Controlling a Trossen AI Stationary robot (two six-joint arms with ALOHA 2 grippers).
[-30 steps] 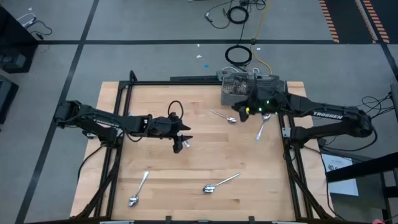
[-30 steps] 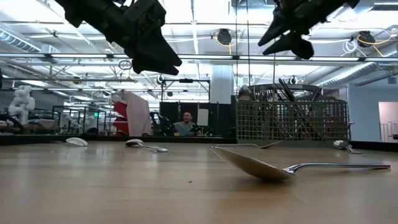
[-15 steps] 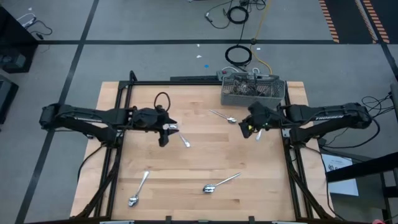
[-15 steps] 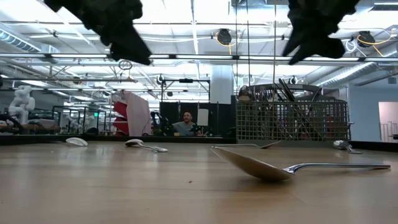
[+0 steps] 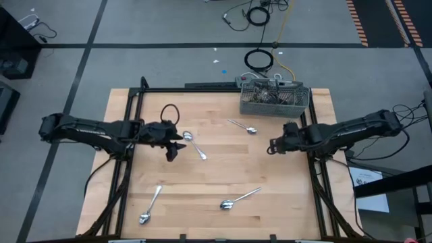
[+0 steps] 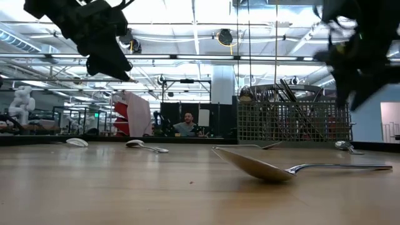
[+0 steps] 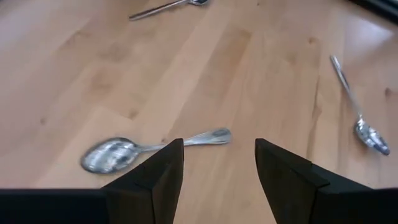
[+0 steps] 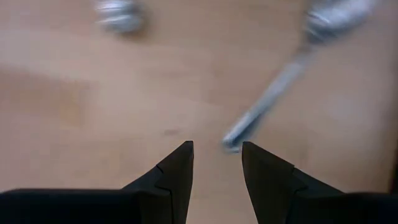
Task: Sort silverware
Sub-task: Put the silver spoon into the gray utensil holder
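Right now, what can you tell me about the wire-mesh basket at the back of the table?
The wire-mesh basket is a grey, oblong metal caddy standing upright at the table's back edge, toward the right arm's side. The low view shows its fine grid walls and dark utensil handles leaning inside and sticking up above the rim. Neither gripper touches it, and the loose spoons on the wood lie apart from it.

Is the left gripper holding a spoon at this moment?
No: in the left wrist view the left gripper has open, empty fingers, and the shiny silver metal spoon lies flat on the light wooden table.
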